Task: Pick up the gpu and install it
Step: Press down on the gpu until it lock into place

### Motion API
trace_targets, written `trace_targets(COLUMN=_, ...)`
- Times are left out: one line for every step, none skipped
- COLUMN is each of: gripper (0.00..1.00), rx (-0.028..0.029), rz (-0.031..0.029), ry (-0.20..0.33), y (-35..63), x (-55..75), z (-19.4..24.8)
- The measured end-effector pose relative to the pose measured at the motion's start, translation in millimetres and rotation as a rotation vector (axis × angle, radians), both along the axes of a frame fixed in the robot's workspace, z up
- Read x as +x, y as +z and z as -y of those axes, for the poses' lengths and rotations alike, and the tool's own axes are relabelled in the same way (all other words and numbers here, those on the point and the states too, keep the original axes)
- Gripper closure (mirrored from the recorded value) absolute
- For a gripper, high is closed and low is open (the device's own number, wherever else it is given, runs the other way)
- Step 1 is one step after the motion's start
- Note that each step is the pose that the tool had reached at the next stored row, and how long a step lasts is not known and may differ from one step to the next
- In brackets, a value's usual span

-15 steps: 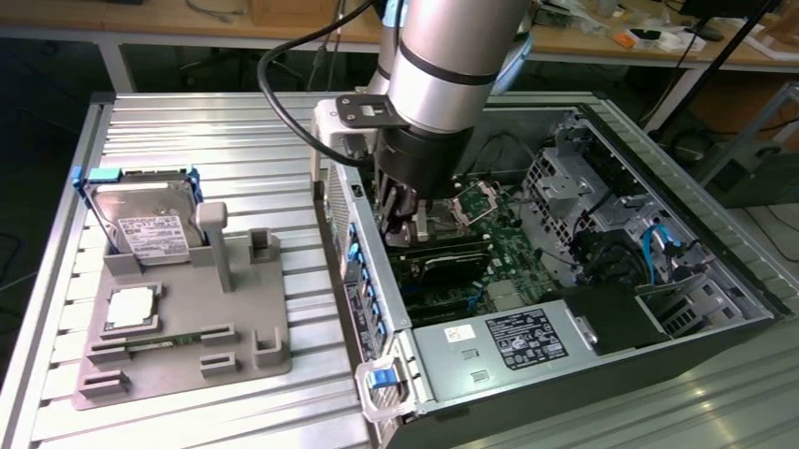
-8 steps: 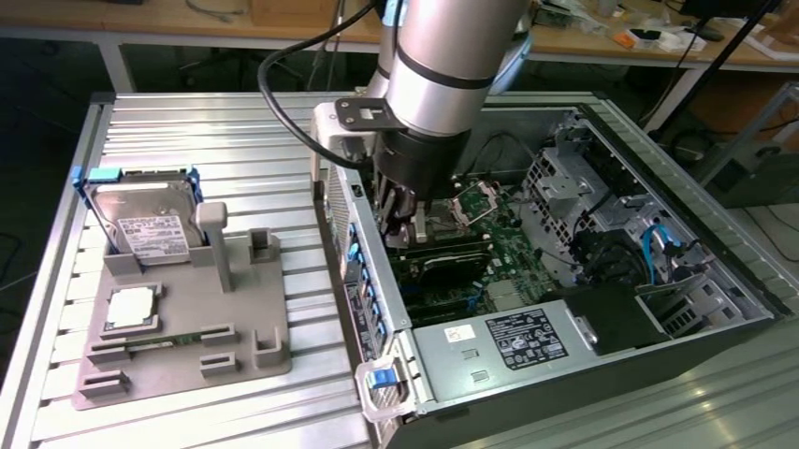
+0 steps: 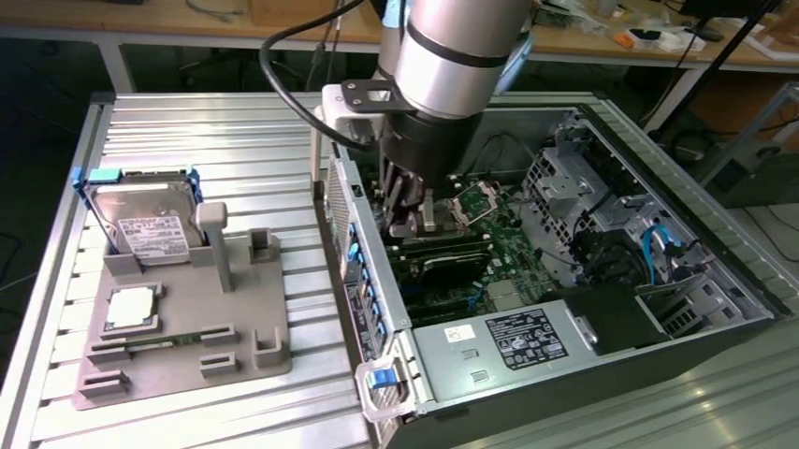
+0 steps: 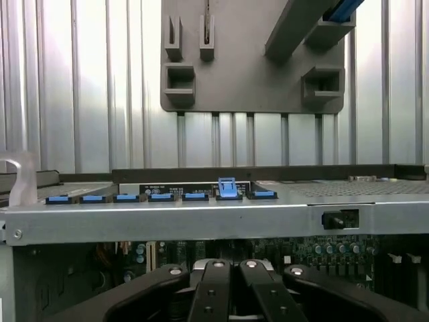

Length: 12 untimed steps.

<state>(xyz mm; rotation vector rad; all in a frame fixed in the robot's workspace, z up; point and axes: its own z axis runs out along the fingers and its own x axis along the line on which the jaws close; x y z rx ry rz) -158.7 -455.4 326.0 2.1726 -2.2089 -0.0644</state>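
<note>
Fingers (image 4: 231, 288) closed together, low inside open computer case (image 3: 699, 309), just above gpu (image 3: 440, 262) on motherboard (image 3: 500, 234)

The exterior view looks down steeply from above onto the bench (image 3: 187, 122) and open computer case (image 3: 699, 309). The wrist view looks down from above the case, over its edge, at the slotted metal table top and the grey holder (image 4: 255, 80), which both views share.

pincer (image 3: 418, 220) inside open computer case (image 3: 699, 323)

The gpu (image 3: 440, 265), a dark card with a pale metal edge, stands among the slots inside the open computer case (image 3: 699, 323), at the motherboard's six o'clock.
</note>
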Motion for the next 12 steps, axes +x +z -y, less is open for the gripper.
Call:
trace_targets(gripper=0.89, rx=0.0, rz=0.0002, ry=0.0, y=0.1, x=3.0, z=0.0)
trace_targets(gripper=0.89, rx=0.0002, rz=0.0007, ry=0.0, y=0.1, x=7.0, z=0.0)
trace_targets(gripper=0.89, rx=0.0008, rz=0.0008, ry=0.0, y=0.1, x=10.9, z=0.0)
trace_targets(gripper=0.89, rx=0.0012, rz=0.0009, ry=0.0, y=0.1, x=13.6, z=0.0)
trace_targets(gripper=0.89, rx=0.0015, rz=-0.0003, ry=0.0, y=0.1, x=13.9, z=0.1)
trace_targets(gripper=0.89, rx=0.0015, rz=-0.0029, ry=0.0, y=0.1, x=13.8, z=0.1)
trace_targets(gripper=0.89, rx=0.0016, rz=-0.0061, ry=0.0, y=0.1, x=13.9, z=0.1)
trace_targets(gripper=0.89, rx=0.0015, rz=-0.0082, ry=0.0, y=0.1, x=13.9, z=0.1)
trace_targets(gripper=0.89, rx=0.0015, rz=-0.01, ry=0.0, y=0.1, x=13.9, z=0.1)
trace_targets(gripper=0.89, rx=0.0015, rz=-0.0125, ry=0.0, y=0.1, x=13.9, z=0.1)
trace_targets(gripper=0.89, rx=0.0016, rz=-0.0145, ry=0.0, y=0.1, x=13.9, z=0.1)
trace_targets(gripper=0.89, rx=0.0016, rz=-0.0166, ry=0.0, y=0.1, x=13.9, z=0.1)
